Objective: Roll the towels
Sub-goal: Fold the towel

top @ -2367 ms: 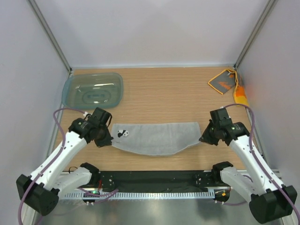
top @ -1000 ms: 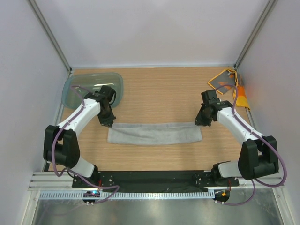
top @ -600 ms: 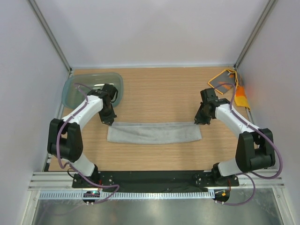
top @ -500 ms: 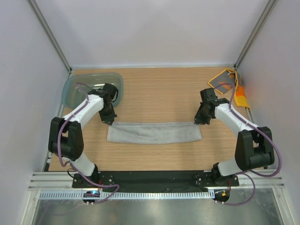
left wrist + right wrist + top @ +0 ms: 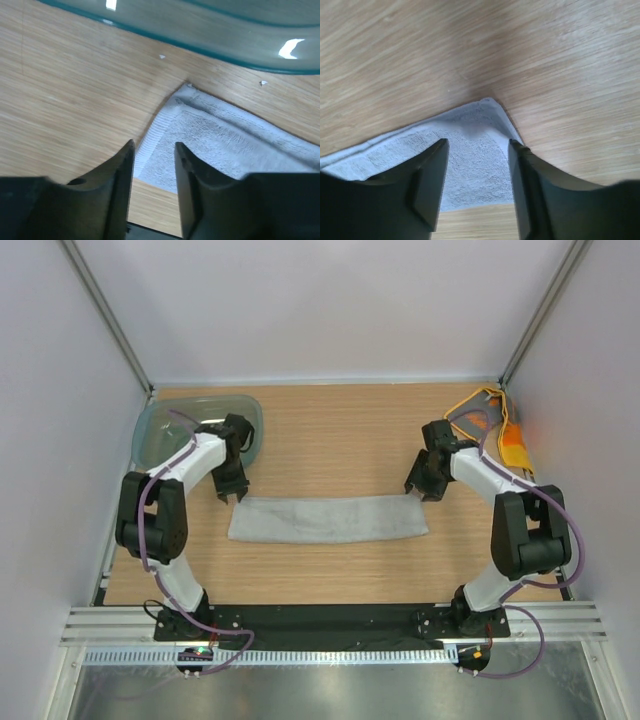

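- The teal tub sits at the far left of the counter, its rim just beyond the left hand. A careless lift or swing from there could knock it.
- The left hand has its fingers apart over the far left corner of the grey towel and is clamped on nothing. Whether the tips touch the cloth I cannot tell.
- The grey towel lies mid-counter as a long, flat, folded strip, not yet rolled. If a pinch takes only the upper layer, the fold may open. If the two ends are moved unevenly, the roll would likely go crooked.
- The right hand is likewise apart and empty above the strip's far right corner. Contact is unclear there too.
- The orange towel lies flat in the far right corner. The right arm cuts off part of it, and its outer edge is hard to make out against the side wall.
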`<state>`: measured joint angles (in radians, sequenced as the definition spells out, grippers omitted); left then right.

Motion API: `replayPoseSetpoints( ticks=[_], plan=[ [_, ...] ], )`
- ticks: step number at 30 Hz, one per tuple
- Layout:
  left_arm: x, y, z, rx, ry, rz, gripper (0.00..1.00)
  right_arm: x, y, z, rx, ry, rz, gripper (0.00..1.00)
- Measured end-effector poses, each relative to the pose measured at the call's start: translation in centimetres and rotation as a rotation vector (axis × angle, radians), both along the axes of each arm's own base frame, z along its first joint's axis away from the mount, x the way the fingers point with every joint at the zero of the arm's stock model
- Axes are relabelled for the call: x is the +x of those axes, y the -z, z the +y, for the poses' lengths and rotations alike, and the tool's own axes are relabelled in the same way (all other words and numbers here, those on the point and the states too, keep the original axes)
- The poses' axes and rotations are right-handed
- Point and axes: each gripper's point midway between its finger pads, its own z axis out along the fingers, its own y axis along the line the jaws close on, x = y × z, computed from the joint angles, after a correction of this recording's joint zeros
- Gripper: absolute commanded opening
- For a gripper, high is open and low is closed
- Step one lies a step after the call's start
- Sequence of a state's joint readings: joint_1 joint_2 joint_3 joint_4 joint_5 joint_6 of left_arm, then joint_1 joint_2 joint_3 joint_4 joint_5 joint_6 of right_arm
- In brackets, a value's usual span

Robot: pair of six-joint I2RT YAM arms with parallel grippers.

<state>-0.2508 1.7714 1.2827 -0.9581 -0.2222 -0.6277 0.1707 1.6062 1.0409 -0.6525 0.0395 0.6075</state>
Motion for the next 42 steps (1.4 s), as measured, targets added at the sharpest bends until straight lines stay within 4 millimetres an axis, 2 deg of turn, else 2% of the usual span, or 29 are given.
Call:
replayPoseSetpoints(
  ticks=[1, 2, 3, 5, 8, 11, 15, 18, 20, 23, 25, 26, 28, 29, 30, 32, 33, 36, 38, 42],
  plan=[
    [0.1, 0.0, 0.2, 0.003, 0.0, 0.001, 0.51, 0.3, -0.1, 0.0, -0.002, -0.004, -0.005, 0.71],
    [0.3, 0.0, 0.5, 0.006, -0.007, -0.003, 0.57, 0.6, -0.2, -0.1, -0.008, -0.009, -0.01, 0.76],
    [0.3, -0.1, 0.7, 0.007, -0.007, -0.004, 0.65, 0.8, -0.3, -0.1, -0.01, -0.011, -0.015, 0.8],
    [0.6, -0.2, 1.1, 0.011, -0.016, -0.01, 0.69, 1.1, -0.6, -0.3, -0.022, -0.016, -0.025, 0.83],
    [0.7, -0.6, 1.6, 0.021, -0.019, -0.02, 0.71, 1.3, -0.8, -0.8, -0.051, -0.015, -0.033, 0.84],
    [0.6, -1.8, 1.7, 0.016, -0.019, -0.059, 0.71, 1.0, -1.4, -1.6, -0.092, -0.017, -0.037, 0.85],
    [-0.7, -5.2, 1.4, -0.008, -0.009, -0.171, 0.69, 0.5, -4.4, -2.5, -0.127, -0.017, -0.118, 0.85],
    [-2.1, -7.0, -0.8, -0.044, 0.042, -0.252, 0.68, -0.3, -7.6, -2.0, -0.078, -0.036, -0.236, 0.85],
    [-3.5, -7.1, -3.8, -0.08, 0.118, -0.279, 0.67, -1.0, -9.2, -1.0, -0.007, -0.065, -0.317, 0.84],
    [-6.2, -5.4, -8.9, -0.134, 0.248, -0.26, 0.65, -3.1, -10.3, 1.7, 0.126, -0.145, -0.402, 0.83],
    [-7.9, -3.9, -10.8, -0.157, 0.297, -0.23, 0.65, -4.4, -10.0, 3.5, 0.2, -0.201, -0.414, 0.81],
    [-8.6, -3.1, -11.3, -0.164, 0.305, -0.214, 0.64, -5.2, -9.7, 4.5, 0.233, -0.229, -0.409, 0.79],
    [-9.3, -1.9, -11.5, -0.173, 0.299, -0.198, 0.63, -6.5, -9.3, 6.4, 0.291, -0.292, -0.405, 0.67],
    [-9.5, -1.4, -11.3, -0.174, 0.29, -0.191, 0.62, -7.2, -9.1, 7.4, 0.319, -0.321, -0.4, 0.6],
    [-9.6, -1.1, -11.3, -0.175, 0.285, -0.19, 0.62, -7.7, -9.1, 8.3, 0.346, -0.35, -0.403, 0.46],
    [-9.5, -0.7, -11.3, -0.181, 0.273, -0.196, 0.62, -8.4, -9.1, 10.0, 0.395, -0.393, -0.405, 0.33],
    [-9.4, -0.7, -11.4, -0.184, 0.268, -0.201, 0.61, -8.6, -9.1, 10.8, 0.425, -0.402, -0.406, 0.23],
    [-8.9, -0.7, -11.5, -0.184, 0.26, -0.22, 0.6, -8.9, -8.9, 13.0, 0.479, -0.447, -0.393, 0.05],
    [-8.7, -0.5, -11.5, -0.177, 0.255, -0.226, 0.57, -8.7, -8.3, 14.4, 0.508, -0.464, -0.371, 0.01],
    [-8.4, 0.1, -11.1, -0.152, 0.229, -0.217, 0.52, -8.9, -6.3, 16.3, 0.524, -0.488, -0.303, 0.01]
  ],
)
